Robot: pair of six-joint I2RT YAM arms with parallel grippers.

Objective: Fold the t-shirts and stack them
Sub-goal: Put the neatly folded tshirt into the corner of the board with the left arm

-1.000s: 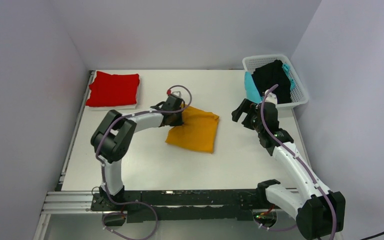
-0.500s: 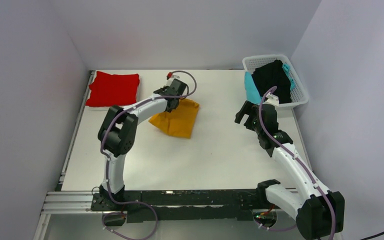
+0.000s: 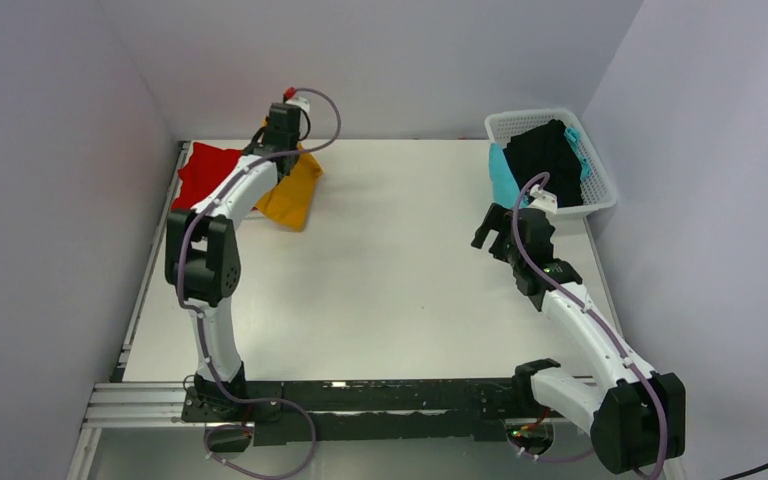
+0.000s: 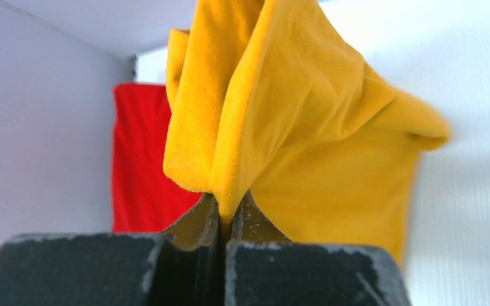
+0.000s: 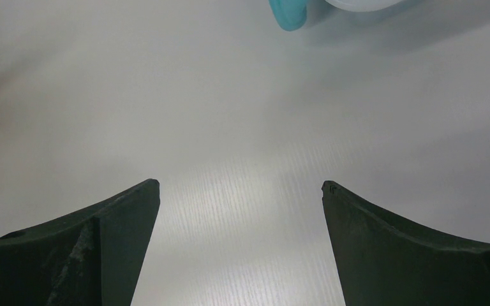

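Grip: left fingers (image 4: 201, 223) clamp yellow shirt (image 4: 306, 127) — red shirt (image 4: 140, 159) part-hidden | right fingers (image 5: 121, 223) spread

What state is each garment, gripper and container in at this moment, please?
left gripper: shut on the yellow t-shirt
yellow t-shirt: hanging bunched from the gripper
red t-shirt: folded, lying flat
right gripper: open, holding nothing
basket: upright, holding clothes
black garment: unfolded, heaped in basket
teal garment: draped over the rim

- White table (image 3: 410, 290), matte, fine grain lines.
- White slotted basket (image 3: 530, 115), far right corner of the table.
- Pale lilac walls (image 3: 390, 60) on three sides.
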